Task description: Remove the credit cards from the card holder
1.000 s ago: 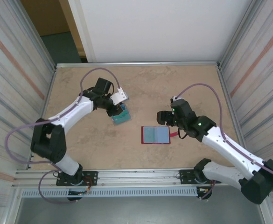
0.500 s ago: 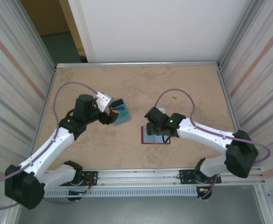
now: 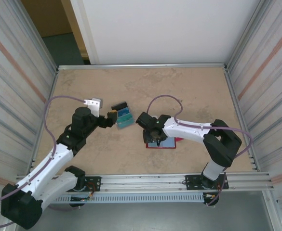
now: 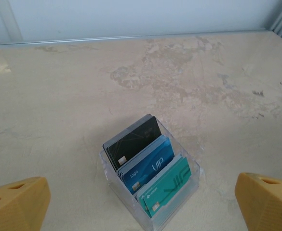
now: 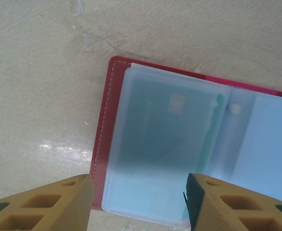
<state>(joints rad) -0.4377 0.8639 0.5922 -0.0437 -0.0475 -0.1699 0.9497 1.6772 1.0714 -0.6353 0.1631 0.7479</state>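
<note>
Only the right arm has swung in over the last second. The right gripper [image 5: 138, 204] has come from the 1 o'clock side of the card holder [image 5: 105, 134] onto its left page, and the left gripper [image 4: 141, 204] has backed off the clear card stand [image 4: 191, 175] toward 8 o'clock.

Nearest the arm bases, the holder lies open and flat at about 5 o'clock from the table's middle. The right gripper's fingers [image 5: 39, 202] stand apart, straddling the near corner of the left page and gripping nothing. A teal card [image 5: 174, 139] sits inside the cloudy plastic sleeve [image 5: 131, 187].

The likely failure is pinching sleeve and card together. The whole holder would then lift or drag instead of giving up the card, as nothing pins it down. The slick plastic could also slip from the pads.

Further out, at 10 o'clock from the holder, the stand keeps a black card [image 4: 133, 144], a blue VIP card [image 4: 148, 166] and a second teal card [image 4: 167, 190] upright. The left gripper gapes wide on the stand's 8 o'clock side, well clear of it. A careless pass could tip it. Nothing lies between holder and stand on the table [image 4: 59, 96].
</note>
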